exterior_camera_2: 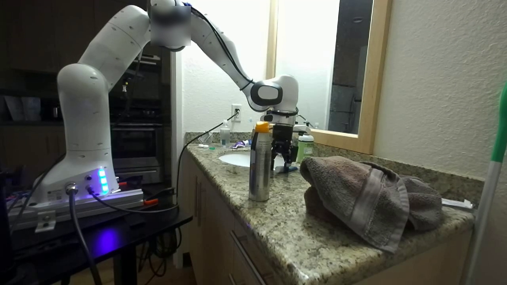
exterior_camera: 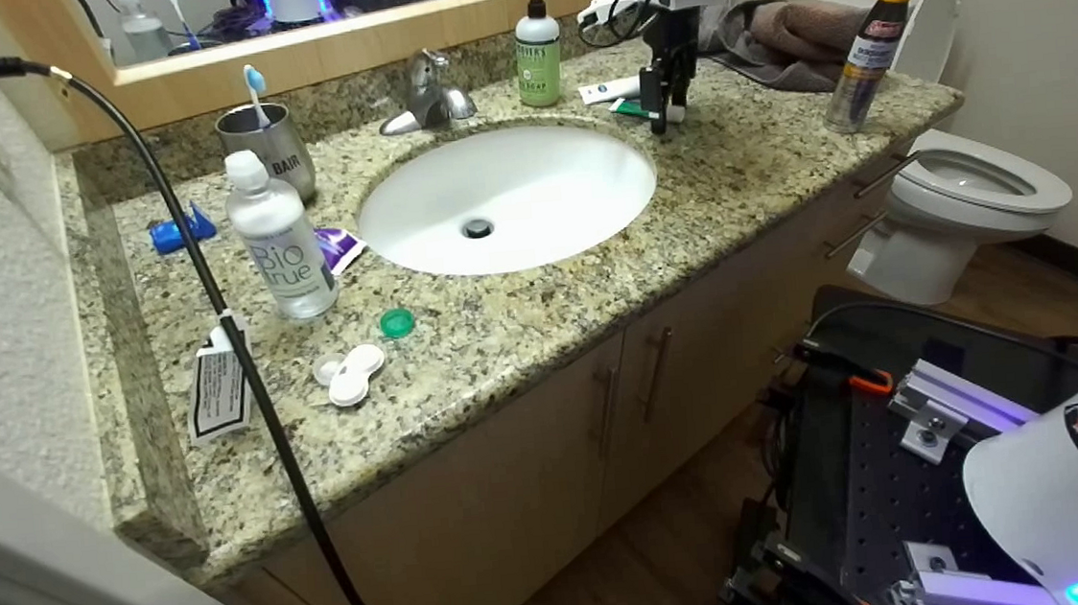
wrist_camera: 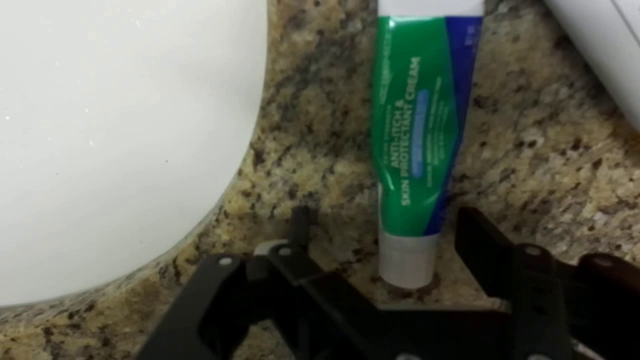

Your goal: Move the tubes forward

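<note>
In the wrist view, the green tube (wrist_camera: 417, 125) reads "ANTI-ITCH & SKIN PROTECTANT CREAM". Around the basin (exterior_camera: 530, 188) in an exterior view, I make out "Bio True" on the clear bottle (exterior_camera: 286, 260) at nine o'clock, "BAIR" on the metal cup (exterior_camera: 284, 151) between nine and ten, and "SOAP" on the pump bottle (exterior_camera: 538, 62) past twelve. The white tag's (exterior_camera: 221, 390) print, at eight, is too small.

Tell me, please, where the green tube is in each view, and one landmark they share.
In an exterior view: green tube, partly hidden, upper half, right of centre.
In an exterior view: green tube, small, partly hidden, right of and below centre.
Wrist view: green tube, right of centre, reaching the top edge.
Shared landmark: sink, beside the green tube in all three.
</note>
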`<state>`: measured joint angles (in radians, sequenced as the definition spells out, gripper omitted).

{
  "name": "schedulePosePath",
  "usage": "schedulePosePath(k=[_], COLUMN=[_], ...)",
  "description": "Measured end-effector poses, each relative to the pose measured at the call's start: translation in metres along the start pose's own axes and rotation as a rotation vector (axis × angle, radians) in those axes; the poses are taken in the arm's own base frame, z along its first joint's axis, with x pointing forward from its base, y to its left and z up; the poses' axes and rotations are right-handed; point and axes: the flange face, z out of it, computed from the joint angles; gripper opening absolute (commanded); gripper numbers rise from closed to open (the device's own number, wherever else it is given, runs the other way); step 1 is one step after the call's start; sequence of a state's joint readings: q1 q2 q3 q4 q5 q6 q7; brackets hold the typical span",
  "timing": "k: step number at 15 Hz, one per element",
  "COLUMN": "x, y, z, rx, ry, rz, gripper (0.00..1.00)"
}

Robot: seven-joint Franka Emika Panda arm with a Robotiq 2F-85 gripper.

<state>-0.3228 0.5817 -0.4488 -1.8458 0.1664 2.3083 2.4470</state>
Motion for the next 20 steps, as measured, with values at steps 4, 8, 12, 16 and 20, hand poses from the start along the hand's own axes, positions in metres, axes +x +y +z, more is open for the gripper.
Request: schedulePosePath(k=[4,8,12,16,20], x=[-0.002,-0.003,-0.002,0.015,0.067], y=[0.004,0.004,0.003,-0.010,-0.029], z=[-0.005,-0.006,-0.007,-0.034,-0.072], rx=[-0.004,-0.003,0.012,0.060,0.007], ry=[-0.004,-0.008,0.009,0.039,0.036], rz=[-0.007,-0.007,-0.079,-0.278,-0.486], gripper=[0.16,0.07,0.07,0.07,0.07])
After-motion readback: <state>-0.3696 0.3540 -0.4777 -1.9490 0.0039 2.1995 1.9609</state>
